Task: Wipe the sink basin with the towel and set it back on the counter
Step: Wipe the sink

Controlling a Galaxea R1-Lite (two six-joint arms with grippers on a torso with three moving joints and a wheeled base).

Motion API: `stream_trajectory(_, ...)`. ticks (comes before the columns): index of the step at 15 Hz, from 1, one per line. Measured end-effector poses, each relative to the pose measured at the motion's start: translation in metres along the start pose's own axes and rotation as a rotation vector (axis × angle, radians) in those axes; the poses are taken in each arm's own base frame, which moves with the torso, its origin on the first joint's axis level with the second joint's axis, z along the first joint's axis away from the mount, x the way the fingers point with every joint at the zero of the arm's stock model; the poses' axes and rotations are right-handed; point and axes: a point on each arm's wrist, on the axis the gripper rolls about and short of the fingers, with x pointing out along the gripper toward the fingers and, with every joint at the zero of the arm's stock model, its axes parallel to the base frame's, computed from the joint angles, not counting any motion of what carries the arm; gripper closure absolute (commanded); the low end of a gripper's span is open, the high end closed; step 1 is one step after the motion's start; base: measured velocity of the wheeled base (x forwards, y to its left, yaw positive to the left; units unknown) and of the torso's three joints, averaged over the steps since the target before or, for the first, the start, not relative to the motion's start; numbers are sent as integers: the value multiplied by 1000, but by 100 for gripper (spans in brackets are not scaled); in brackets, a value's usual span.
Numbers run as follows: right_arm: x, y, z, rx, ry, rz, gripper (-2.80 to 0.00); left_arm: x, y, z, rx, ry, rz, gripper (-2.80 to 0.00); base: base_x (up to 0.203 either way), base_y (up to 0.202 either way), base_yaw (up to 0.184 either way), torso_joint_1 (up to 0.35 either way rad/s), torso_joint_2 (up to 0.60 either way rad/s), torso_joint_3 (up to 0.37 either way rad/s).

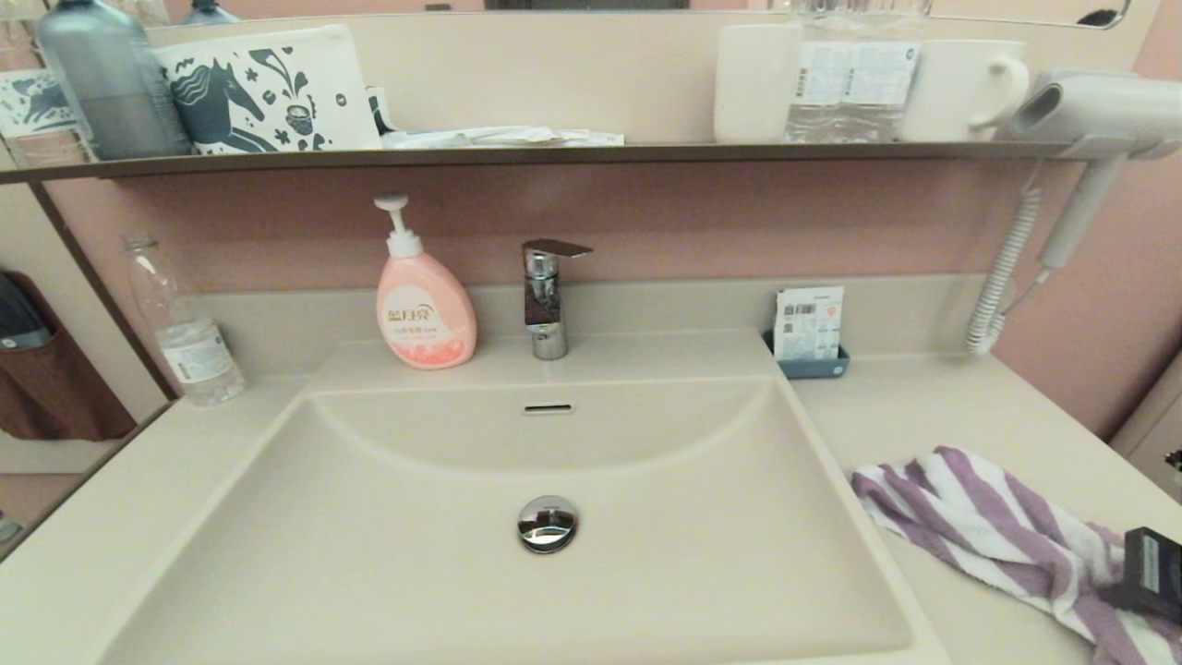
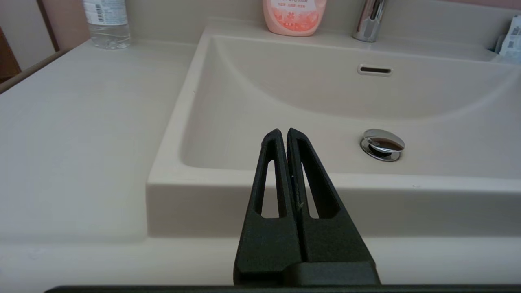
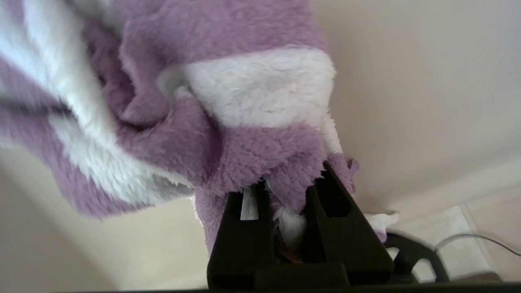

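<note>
Right now the towel (image 1: 997, 536), fluffy with purple and white stripes, lies crumpled on the surface (image 1: 923, 416) just right of the basin (image 1: 388, 554), one end trailing toward the basin's rim. The right gripper (image 3: 291, 183) pinches a fold of its pile between its fingers; in the head view only its dark body shows at the towel's far end from the basin. The basin is cream-beige with sloping sides, a chrome drain plug (image 1: 548, 524) and an overflow slot (image 1: 548, 407). The left gripper (image 2: 283, 134) hangs at the basin's near front edge, fingers pressed together. Behind the basin stand a tap (image 1: 547, 296) and a pink soap bottle (image 1: 423, 296) whose label cannot be read.
</note>
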Motion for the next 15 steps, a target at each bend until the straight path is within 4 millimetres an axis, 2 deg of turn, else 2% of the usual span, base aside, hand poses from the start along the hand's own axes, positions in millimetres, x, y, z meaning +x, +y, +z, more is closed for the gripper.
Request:
stream_trajectory(4,4,-1,13,33,-77,87,0,0,0,0,0,0,0,0,0,0,0,0,0,0)
stream_trajectory(7,12,16,22,34,-117,179,0,0,0,0,0,0,0,0,0,0,0,0,0,0)
stream_trajectory(11,31,66,27,-7,-138,276,0,0,0,0,0,0,0,0,0,0,0,0,0,0)
stream_trajectory(15,51,121,32,-37,-139,288,0,0,0,0,0,1,0,0,0,0,0,0,0,0)
